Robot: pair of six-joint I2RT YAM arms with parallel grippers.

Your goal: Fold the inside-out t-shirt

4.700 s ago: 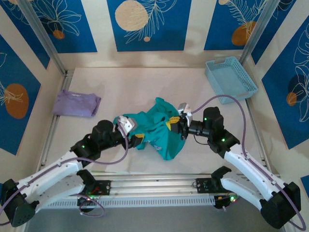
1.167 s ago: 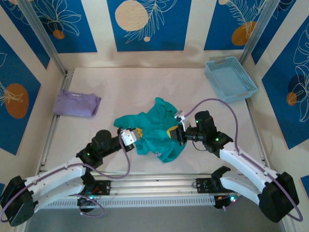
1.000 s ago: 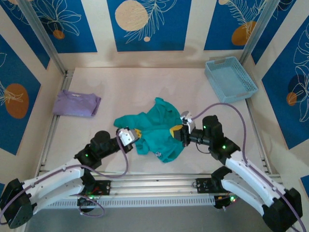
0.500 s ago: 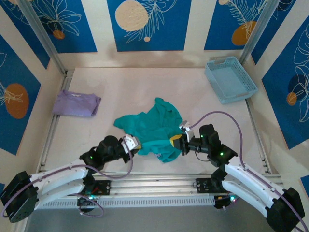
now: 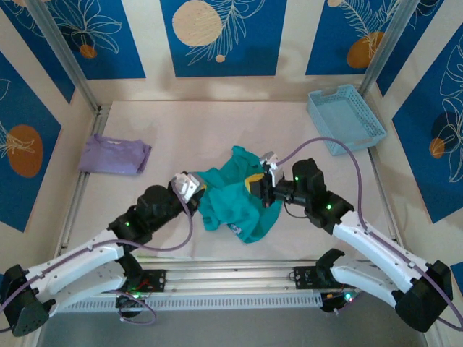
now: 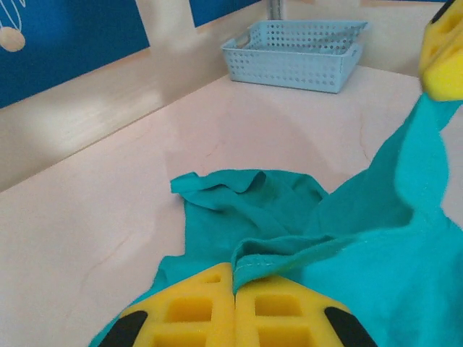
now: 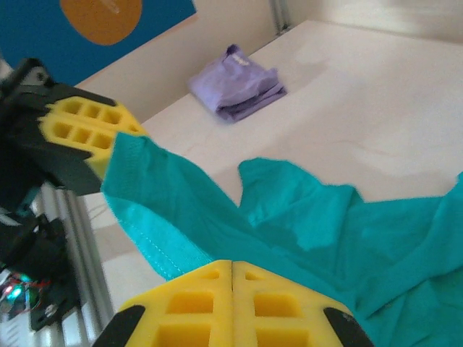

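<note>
The teal inside-out t-shirt (image 5: pixel 231 199) lies bunched at the table's middle, partly lifted between both arms. My left gripper (image 5: pixel 197 189) is shut on a stitched hem at the shirt's left side; the left wrist view shows that hem (image 6: pixel 289 260) pinched between the yellow fingers (image 6: pixel 192 307) of my left gripper (image 6: pixel 235 285). My right gripper (image 5: pixel 257 184) is shut on the cloth at the right side. In the right wrist view the teal fabric (image 7: pixel 217 217) stretches from my right gripper (image 7: pixel 231 275) across to the left gripper's yellow finger (image 7: pixel 83 130).
A folded lavender garment (image 5: pixel 114 154) lies at the far left (image 7: pixel 237 85). A light blue basket (image 5: pixel 344 118) stands at the back right (image 6: pixel 296 52). Bare table surrounds the shirt. A metal rail (image 5: pixel 231 273) runs along the near edge.
Both grippers, still shut on the shirt, have moved away from the near edge since half a second ago, holding up the cloth's upper part.
</note>
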